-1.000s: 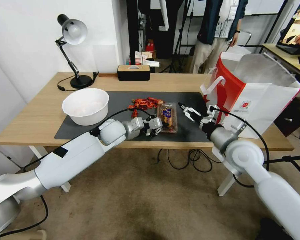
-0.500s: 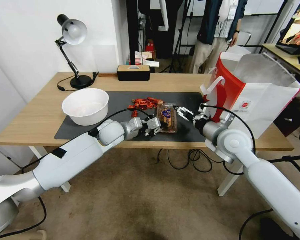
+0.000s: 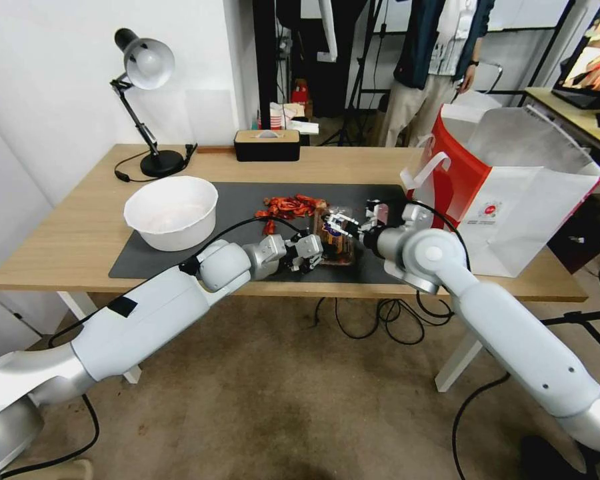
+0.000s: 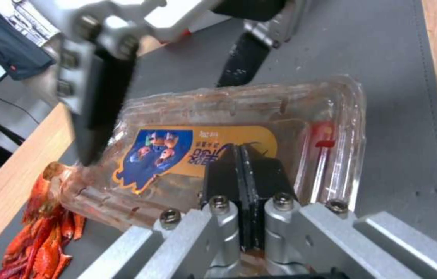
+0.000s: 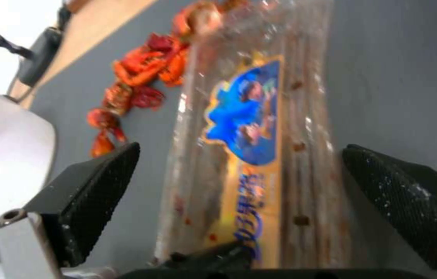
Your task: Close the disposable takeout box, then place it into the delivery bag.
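The clear plastic clamshell takeout box (image 3: 337, 235) lies closed near the table's front edge. Left gripper (image 4: 240, 170) presses it, jaws together; right gripper (image 5: 239, 193) straddles it, jaws apart. Next: clamp, lift toward the red-and-white paper delivery bag (image 3: 513, 200).

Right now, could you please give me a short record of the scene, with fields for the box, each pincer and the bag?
Box: clear plastic takeout box with a blue-and-yellow label, lying closed on the dark grey mat.
Left pincer: shut, pressing on the box lid.
Right pincer: open, fingers on either side of the box.
Bag: red-and-white paper delivery bag, standing open at the table's right.
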Motion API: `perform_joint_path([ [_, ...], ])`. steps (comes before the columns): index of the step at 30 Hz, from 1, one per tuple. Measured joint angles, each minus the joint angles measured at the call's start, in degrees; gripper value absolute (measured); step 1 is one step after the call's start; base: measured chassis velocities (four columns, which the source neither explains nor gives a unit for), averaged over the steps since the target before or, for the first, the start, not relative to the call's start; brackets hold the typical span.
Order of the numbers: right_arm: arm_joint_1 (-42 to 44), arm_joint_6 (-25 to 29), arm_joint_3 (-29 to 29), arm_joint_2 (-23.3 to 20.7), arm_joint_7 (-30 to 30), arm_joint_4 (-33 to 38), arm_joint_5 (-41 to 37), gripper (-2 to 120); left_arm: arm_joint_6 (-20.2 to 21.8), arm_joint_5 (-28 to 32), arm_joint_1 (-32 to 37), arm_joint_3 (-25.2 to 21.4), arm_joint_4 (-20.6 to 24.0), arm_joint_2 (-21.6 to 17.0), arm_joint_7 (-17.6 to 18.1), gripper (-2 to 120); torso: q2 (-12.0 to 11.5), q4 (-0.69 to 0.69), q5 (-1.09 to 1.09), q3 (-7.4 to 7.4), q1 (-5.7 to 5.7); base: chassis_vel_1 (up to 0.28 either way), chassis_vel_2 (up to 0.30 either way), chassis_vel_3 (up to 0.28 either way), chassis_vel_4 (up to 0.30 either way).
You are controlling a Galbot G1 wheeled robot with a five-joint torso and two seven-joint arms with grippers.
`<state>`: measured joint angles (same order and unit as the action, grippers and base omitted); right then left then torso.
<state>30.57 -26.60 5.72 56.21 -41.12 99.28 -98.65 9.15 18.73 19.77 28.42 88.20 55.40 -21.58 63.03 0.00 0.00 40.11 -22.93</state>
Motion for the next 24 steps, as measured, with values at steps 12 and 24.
perform_joint_path([
  [12, 0.3, -3.4, -1.8, 0.7, -0.3, -1.1, -4.3, 100, -0.3, 0.0, 0.4, -0.2, -0.1, -0.2, 0.2, 0, 0.0, 0.0, 0.0, 0.0, 0.01, 0.0, 0.0, 0.0, 0.0],
  [24, -0.5, -7.6, -3.0, 1.8, 0.0, -3.7, -7.3, 100, -0.3, 0.0, 0.5, -0.3, -0.1, -0.1, 0.4, 0, 0.0, -0.01, -0.01, -0.02, 0.02, 0.0, 0.0, 0.0, 0.0],
])
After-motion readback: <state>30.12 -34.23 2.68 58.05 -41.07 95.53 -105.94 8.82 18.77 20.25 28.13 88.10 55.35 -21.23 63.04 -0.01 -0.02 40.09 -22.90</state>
